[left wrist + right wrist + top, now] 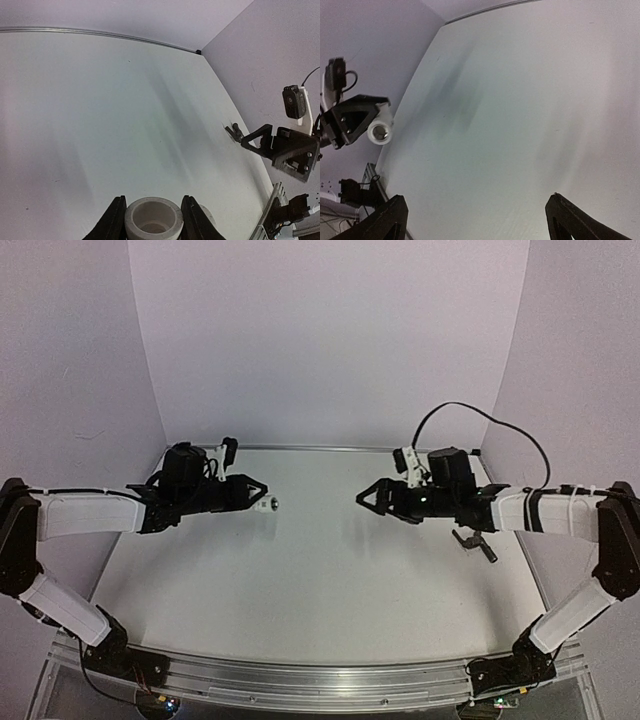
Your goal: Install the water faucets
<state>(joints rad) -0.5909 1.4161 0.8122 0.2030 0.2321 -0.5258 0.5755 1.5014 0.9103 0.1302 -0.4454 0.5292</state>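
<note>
A stubby white cylindrical fitting is held above the table at the left, with my left gripper shut on it. In the left wrist view the fitting sits between the two black fingers with its hollow end facing outward. My right gripper hovers opposite at mid-table, open, with nothing between its fingers. The right wrist view shows the fitting at its far left. The black T-shaped tap lies on the table under my right arm, also seen in the left wrist view as the tap.
The white table is walled by pale panels on the left, back and right. A metal rail runs along the near edge by the arm bases. A black cable loops above the right wrist.
</note>
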